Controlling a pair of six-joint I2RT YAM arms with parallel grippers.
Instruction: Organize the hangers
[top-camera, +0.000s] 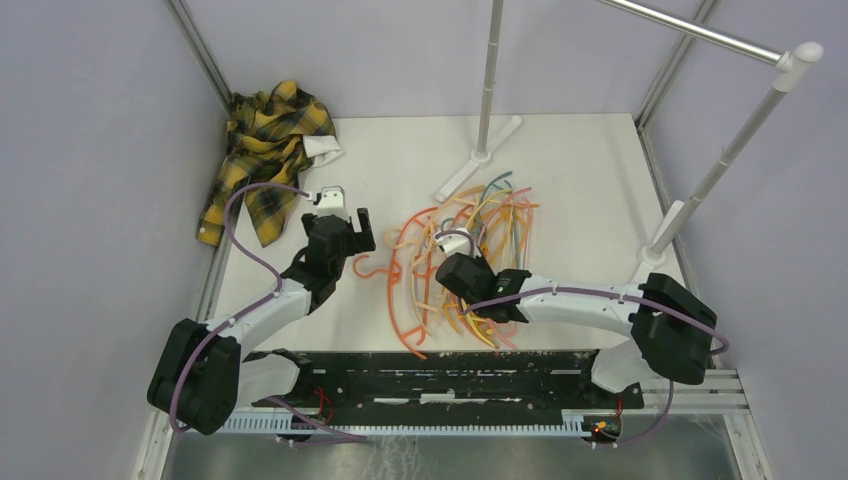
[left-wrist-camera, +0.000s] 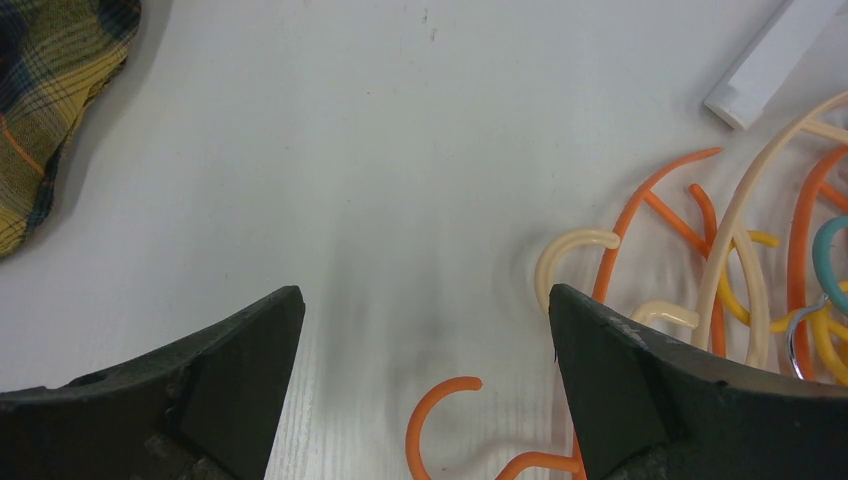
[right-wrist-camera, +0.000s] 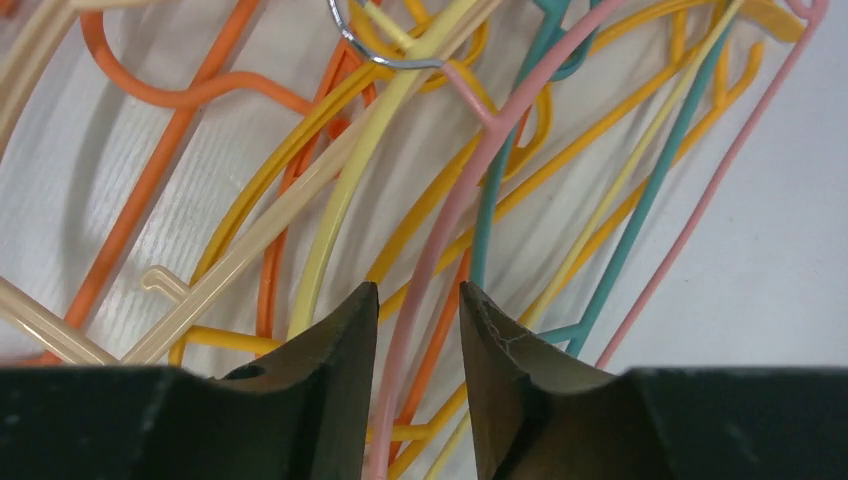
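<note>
The hangers (top-camera: 480, 225) lie in a tangled pile of orange, yellow, peach, pink and teal at the middle of the tabletop (top-camera: 400, 160). The left gripper (left-wrist-camera: 425, 292) hangs wide open over bare tabletop just left of the pile, holding nothing. The right gripper (right-wrist-camera: 418, 290) sits over the pile's near side, its jaws parted only narrowly, with a pink hanger (right-wrist-camera: 462, 200) running between them. A plaid shirt (top-camera: 262, 150) lies at the far left.

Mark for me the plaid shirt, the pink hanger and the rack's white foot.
plaid shirt (top-camera: 262, 150), top external view, centre of the crumpled fabric.
pink hanger (right-wrist-camera: 470, 175), right wrist view, on its slanting arm.
rack's white foot (left-wrist-camera: 770, 65), left wrist view, middle of the bar.
</note>
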